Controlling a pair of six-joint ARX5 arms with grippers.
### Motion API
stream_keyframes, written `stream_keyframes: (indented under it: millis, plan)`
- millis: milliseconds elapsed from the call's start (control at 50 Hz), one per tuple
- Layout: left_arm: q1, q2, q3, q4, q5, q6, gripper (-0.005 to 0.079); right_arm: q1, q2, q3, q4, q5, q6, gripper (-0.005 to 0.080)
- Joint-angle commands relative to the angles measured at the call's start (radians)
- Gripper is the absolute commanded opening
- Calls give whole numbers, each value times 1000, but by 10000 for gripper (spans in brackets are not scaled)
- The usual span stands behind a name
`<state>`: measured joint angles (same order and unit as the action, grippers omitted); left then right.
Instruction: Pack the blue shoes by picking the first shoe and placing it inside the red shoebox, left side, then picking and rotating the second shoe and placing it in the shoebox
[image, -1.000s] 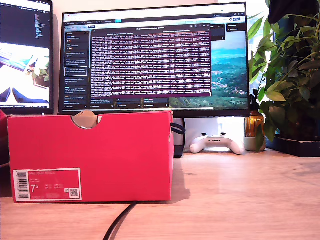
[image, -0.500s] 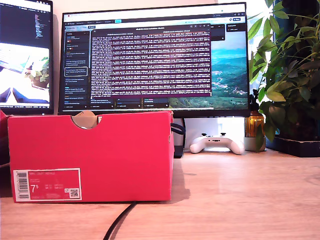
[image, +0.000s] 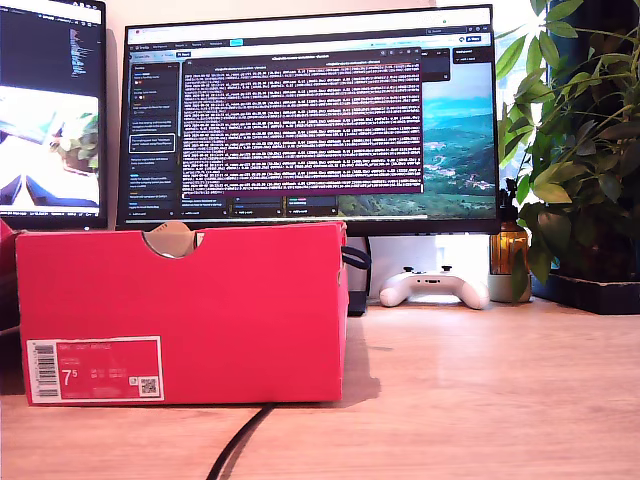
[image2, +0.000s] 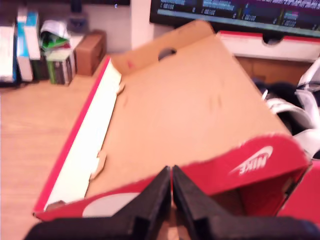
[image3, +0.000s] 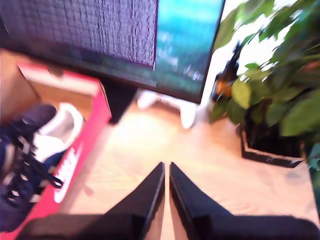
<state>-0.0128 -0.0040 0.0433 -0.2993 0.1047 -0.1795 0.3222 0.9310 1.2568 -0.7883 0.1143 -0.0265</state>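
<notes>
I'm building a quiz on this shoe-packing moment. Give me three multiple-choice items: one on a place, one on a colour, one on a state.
1. Where does the white game controller lie in the exterior view?
A. on the wooden desk, right of the bright pinkish-red cardboard shoebox
B. inside the shoebox
C. on top of the monitor

2. What colour is the suede shoe in the box?
A. green
B. navy blue
C. yellow

3. How do the jaws of my second gripper stand?
A. wide open
B. clamped on a shoe
C. closed, holding nothing

Answers: 1 A, it rests on the desk past the box's side. 2 B, the second wrist view shows dark blue with white. 3 C, the fingers meet above bare desk.
</notes>
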Motion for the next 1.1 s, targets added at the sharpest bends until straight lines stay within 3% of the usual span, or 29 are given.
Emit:
stream_keyframes:
  millis: [0, 300, 440, 580, 700, 1080]
  plan:
    - [-3, -8, -22, -28, 3, 5, -21, 5, -18, -15, -8, -2, 5, 1]
    - [-3, -8, -22, -28, 2, 4, -21, 5, -94, -16, -20, -1, 28, 1]
    - [-3, -8, -22, -28, 2, 5, -21, 5, -148, -48, 43, 1, 26, 0]
    - [-3, -8, -22, -28, 1, 5, -21, 5, -233, -127, 105, 6, 26, 1]
    - [-3, -8, -22, -28, 1, 4, -21, 5, -301, -224, 163, 77, 20, 1]
    - [-3, -8, -22, -28, 2, 5, -21, -21, -428, -550, 388, 78, 31, 1]
